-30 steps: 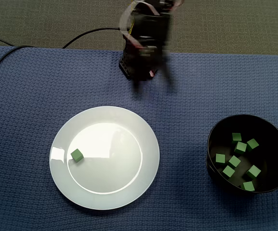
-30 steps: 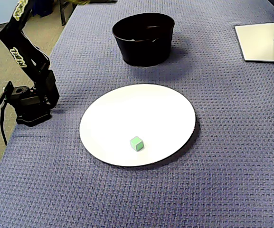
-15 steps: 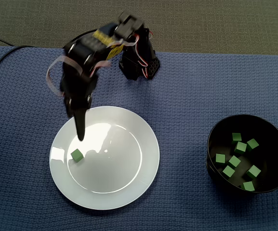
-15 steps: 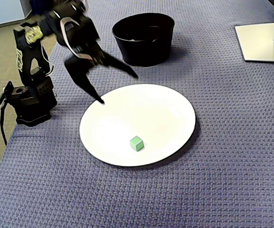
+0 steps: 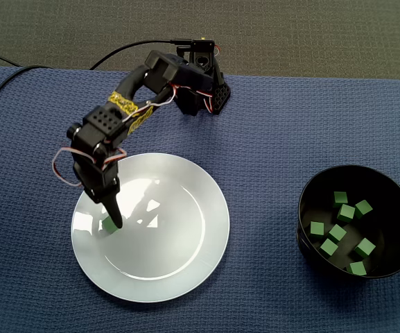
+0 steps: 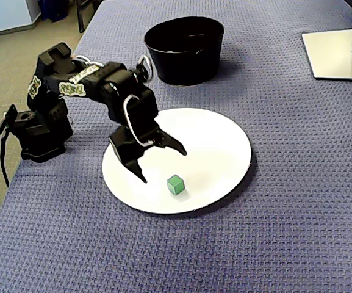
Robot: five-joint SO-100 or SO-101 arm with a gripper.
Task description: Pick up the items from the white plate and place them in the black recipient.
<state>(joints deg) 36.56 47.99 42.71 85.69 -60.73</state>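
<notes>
Blue cloth (image 5: 290,125) w/ white plate (image 5: 179,229) — grey floor (image 5: 324,28) behind

Looks like an office corner, folks: the table (image 6: 285,232) wears a blue woven cloth (image 5: 290,125), and at the right edge of a fixed view the flat pale foot of a monitor stand (image 6: 340,55) sits right on it. Past the table edge there's short grey-green carpet (image 5: 310,35), and a black cable (image 5: 127,48) runs across it up to a small desktop robot arm (image 5: 127,104) mounted at the cloth's edge.
</notes>
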